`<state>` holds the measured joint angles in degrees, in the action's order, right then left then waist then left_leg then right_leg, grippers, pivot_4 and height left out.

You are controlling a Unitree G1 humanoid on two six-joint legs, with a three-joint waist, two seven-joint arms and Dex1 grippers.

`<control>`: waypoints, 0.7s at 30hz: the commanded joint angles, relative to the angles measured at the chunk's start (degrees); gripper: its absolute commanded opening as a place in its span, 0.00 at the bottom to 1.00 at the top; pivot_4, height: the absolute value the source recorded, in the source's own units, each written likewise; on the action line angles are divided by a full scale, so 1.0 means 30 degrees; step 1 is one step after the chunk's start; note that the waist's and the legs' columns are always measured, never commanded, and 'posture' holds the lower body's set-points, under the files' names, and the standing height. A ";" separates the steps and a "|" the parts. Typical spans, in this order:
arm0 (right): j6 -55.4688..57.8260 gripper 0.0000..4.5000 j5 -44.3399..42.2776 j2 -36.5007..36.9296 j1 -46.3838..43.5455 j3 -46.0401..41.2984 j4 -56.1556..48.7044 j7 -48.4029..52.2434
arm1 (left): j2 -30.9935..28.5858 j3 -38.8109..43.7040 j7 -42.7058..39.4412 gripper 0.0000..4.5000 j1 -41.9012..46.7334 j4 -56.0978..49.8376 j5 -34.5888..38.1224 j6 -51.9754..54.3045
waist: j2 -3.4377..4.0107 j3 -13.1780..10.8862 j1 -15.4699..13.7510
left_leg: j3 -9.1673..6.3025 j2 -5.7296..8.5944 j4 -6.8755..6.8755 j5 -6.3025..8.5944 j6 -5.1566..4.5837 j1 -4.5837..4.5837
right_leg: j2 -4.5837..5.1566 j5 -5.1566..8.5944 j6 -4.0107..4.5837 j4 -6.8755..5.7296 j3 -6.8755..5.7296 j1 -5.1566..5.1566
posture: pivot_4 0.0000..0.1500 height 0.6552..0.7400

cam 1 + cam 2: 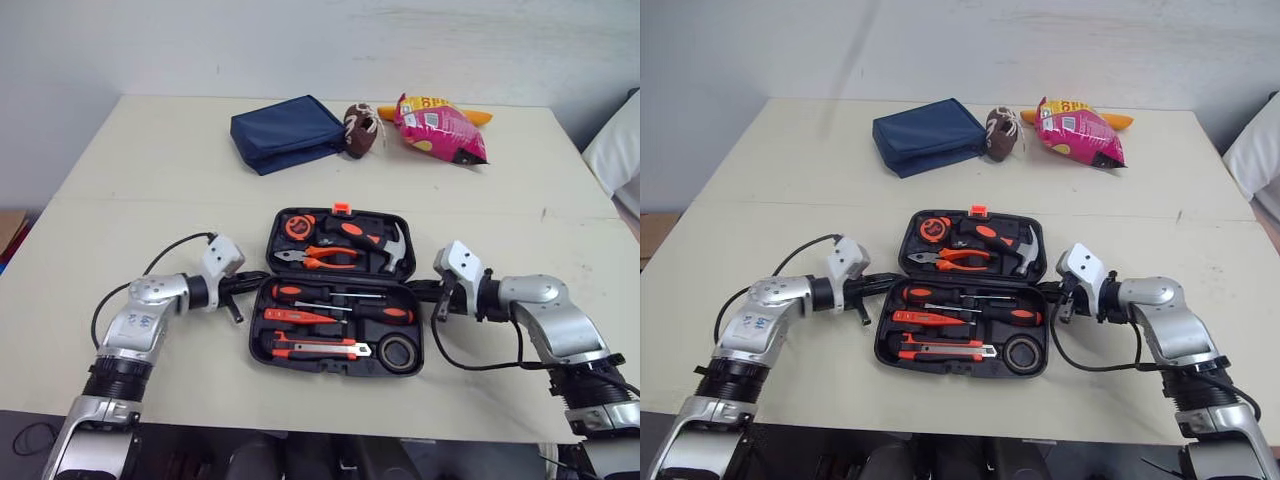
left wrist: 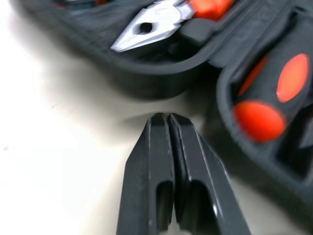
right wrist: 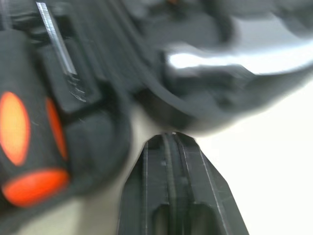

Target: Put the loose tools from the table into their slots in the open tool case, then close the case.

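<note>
Now the closed, empty left hand (image 2: 167,120) and right hand (image 3: 171,137) are flanking the rigid tool case (image 1: 340,277) mid-frame; its upper edge is probably offering purchase.

No text, number or brand can be read. The pink snack bag (image 1: 440,128) at the far side of the bench (image 1: 150,180) has printing on a yellow band along its top and a pale patch on its face, but the letters are too small to make out. The open tool case (image 1: 258,330) shows no lettering that can be made out.
</note>
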<state>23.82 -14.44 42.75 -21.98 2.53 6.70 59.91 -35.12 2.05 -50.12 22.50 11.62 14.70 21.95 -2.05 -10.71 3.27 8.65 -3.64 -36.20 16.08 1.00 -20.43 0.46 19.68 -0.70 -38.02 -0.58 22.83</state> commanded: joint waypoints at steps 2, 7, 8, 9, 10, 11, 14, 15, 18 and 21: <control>0.3078 0.56 -0.2956 0.1132 0.0089 -0.3326 -0.1766 0.0209 | -0.1636 0.2994 -0.0427 0.39 -0.0125 -0.2297 0.3054 0.3903 | 0.0003 -0.0009 -0.0002 | -0.0004 0.0000 0.0011 0.0005 -0.0004 -0.0020 | 0.0003 0.0001 0.0002 0.0018 -0.0003 0.0016 | 1.00 1.00; 1.1002 1.00 -0.4955 0.1856 -0.1865 -0.4226 -0.3153 -0.2012 | -0.3241 0.2809 0.0480 0.89 0.2088 -0.4459 0.4889 1.1654 | 0.0000 -0.0011 -0.0030 | -0.0017 0.0008 0.0005 0.0006 -0.0009 -0.0047 | 0.0014 0.0000 0.0001 0.0023 -0.0003 0.0025 | 1.00 1.00; 1.3848 1.00 -0.5990 0.1284 -0.3185 -0.4818 -0.3006 -0.2745 | -0.3244 0.2627 0.0573 0.99 0.3043 -0.4483 0.5408 1.3229 | 0.0000 -0.0011 -0.0031 | -0.0018 0.0010 0.0006 0.0006 -0.0007 -0.0044 | 0.0015 0.0001 0.0002 0.0021 -0.0004 0.0025 | 1.00 1.00; 1.6419 1.00 -0.6600 0.0813 -0.4456 -0.5144 -0.2738 -0.3381 | -0.3083 0.2327 0.1059 1.00 0.3904 -0.4266 0.5393 1.4282 | 0.0003 -0.0016 -0.0032 | -0.0018 0.0011 0.0012 0.0004 -0.0005 -0.0049 | 0.0015 0.0000 0.0002 0.0025 -0.0005 0.0030 | 1.00 1.00; 1.8550 1.00 -0.6830 0.0521 -0.5545 -0.5132 -0.2501 -0.3966 | -0.2706 0.2166 0.1745 1.00 0.4732 -0.3865 0.5263 1.5083 | 0.0010 -0.0019 0.0007 | -0.0018 0.0011 0.0005 0.0002 -0.0002 -0.0057 | 0.0014 0.0000 0.0003 0.0017 -0.0004 0.0036 | 1.00 1.00; 1.9745 1.00 -0.6762 0.0702 -0.6195 -0.4377 -0.2564 -0.4204 | -0.2222 0.2212 0.2602 1.00 0.5481 -0.3387 0.5107 1.6150 | 0.0015 -0.0017 -0.0013 | -0.0014 0.0016 -0.0002 -0.0011 0.0006 -0.0091 | 0.0015 -0.0009 0.0018 0.0000 0.0004 0.0088 | 1.00 1.00; 2.2246 1.00 -0.6995 0.0363 -0.7898 -0.3062 -0.2458 -0.4933 | -0.0895 0.2349 0.3966 1.00 0.6982 -0.2344 0.4910 1.7517 | 0.0017 -0.0011 -0.0051 | -0.0025 0.0013 -0.0010 -0.0064 0.0033 -0.0256 | 0.0001 -0.0009 0.0024 -0.0042 -0.0003 0.0264 | 1.00 1.00; 2.2692 1.00 -0.7273 0.0142 -0.8576 -0.2673 -0.1844 -0.5341 | -0.0557 0.2168 0.4219 1.00 0.7361 -0.1967 0.4764 1.7560 | 0.0017 -0.0011 -0.0018 | -0.0024 0.0013 -0.0003 -0.0071 0.0041 -0.0264 | 0.0000 0.0001 0.0041 -0.0044 -0.0002 0.0279 | 1.00 1.00; 2.2891 1.00 -0.6410 -0.0173 -0.9739 -0.1412 -0.0659 -0.6690 | 0.0019 0.1416 0.4775 1.00 0.8133 -0.0878 0.4257 1.7407 | 0.0019 -0.0013 -0.0006 | 0.0011 0.0005 -0.0003 -0.0076 0.0050 -0.0363 | -0.0004 0.0014 0.0064 -0.0067 0.0006 0.0395 | 1.00 1.00; 2.2654 1.00 -0.5305 -0.0928 -1.0510 -0.0818 0.0745 -0.7863 | 0.0746 0.1107 0.5425 1.00 0.8944 0.0332 0.3835 1.7057 | 0.0019 -0.0013 -0.0036 | 0.0041 0.0006 -0.0106 -0.0080 0.0053 -0.0552 | 0.0001 0.0014 0.0064 -0.0179 0.0023 0.0608 | 1.00 1.00</control>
<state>91.71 -31.66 40.03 -52.46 0.01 7.92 37.87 -33.01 5.26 -34.59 47.90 12.19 26.71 74.19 -1.99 -10.74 3.16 8.77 -3.62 -36.67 15.84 1.15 -22.23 0.46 19.72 -0.51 -38.68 -0.52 24.80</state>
